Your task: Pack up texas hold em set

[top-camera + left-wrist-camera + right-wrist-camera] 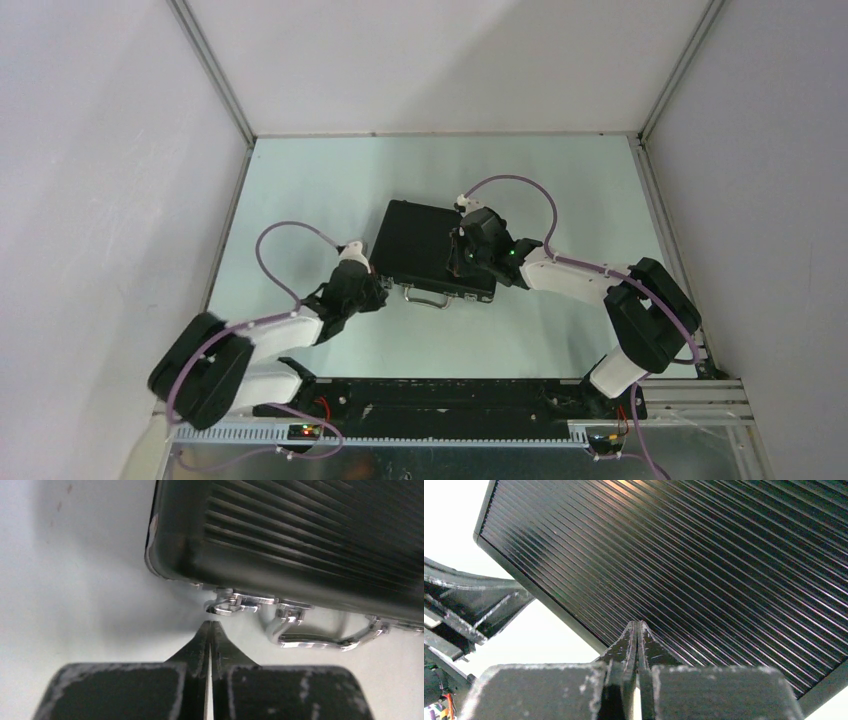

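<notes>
You have the black briefcase (430,250) lying closed mid-table (330,170), its silver handle (320,642) facing the arms. Your left gripper (210,625), jaws pressed together and empty, points at the left latch (232,605). Your right gripper (637,625), likewise clenched on nothing, sits over the ribbed lid.

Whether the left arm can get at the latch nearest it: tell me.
Probably yes. The shut left gripper points straight at that silver latch, tips almost on it, nothing between. The right gripper is over the case, clear of that path.
</notes>
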Robot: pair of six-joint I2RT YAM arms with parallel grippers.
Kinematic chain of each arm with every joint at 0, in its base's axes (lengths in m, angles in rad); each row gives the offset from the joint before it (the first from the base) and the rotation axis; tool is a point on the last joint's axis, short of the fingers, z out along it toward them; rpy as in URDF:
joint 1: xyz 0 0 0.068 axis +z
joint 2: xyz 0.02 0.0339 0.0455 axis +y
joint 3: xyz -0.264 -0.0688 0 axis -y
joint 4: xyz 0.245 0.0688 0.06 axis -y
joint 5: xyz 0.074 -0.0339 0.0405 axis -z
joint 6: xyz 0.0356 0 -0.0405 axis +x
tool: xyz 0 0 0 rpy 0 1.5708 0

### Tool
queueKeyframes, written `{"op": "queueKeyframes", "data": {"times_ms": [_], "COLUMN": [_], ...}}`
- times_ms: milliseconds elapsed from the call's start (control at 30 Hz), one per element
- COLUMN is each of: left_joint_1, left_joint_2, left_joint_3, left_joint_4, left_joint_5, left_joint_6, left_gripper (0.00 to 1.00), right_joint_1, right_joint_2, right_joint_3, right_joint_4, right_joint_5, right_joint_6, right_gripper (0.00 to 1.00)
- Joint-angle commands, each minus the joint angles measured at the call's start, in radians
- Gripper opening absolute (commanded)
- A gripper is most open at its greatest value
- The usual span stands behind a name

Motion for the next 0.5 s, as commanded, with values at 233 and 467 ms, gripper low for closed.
{"op": "queueKeyframes", "data": {"times_ms": [233, 467], "left_joint_1": [0.017, -0.019], "left_joint_2": [0.061, -0.253], "left_joint_3": [-0.077, -0.055], "left_joint_4": [0.214, -0.089], "left_joint_5": [-0.099, -0.125], "left_joint_6": [-0.050, -0.064], "left_gripper": [0.00, 0.00], "right_joint_1": [0.015, 0.011], "right_joint_2": [0.010, -0.002], "right_joint_3": [-0.047, -0.047], "right_joint_4": [-0.173, -0.172], "right_joint_5": [-0.005, -0.008], "right_joint_6": [-0.010, -0.012], "right_gripper": [0.00, 0.00]}}
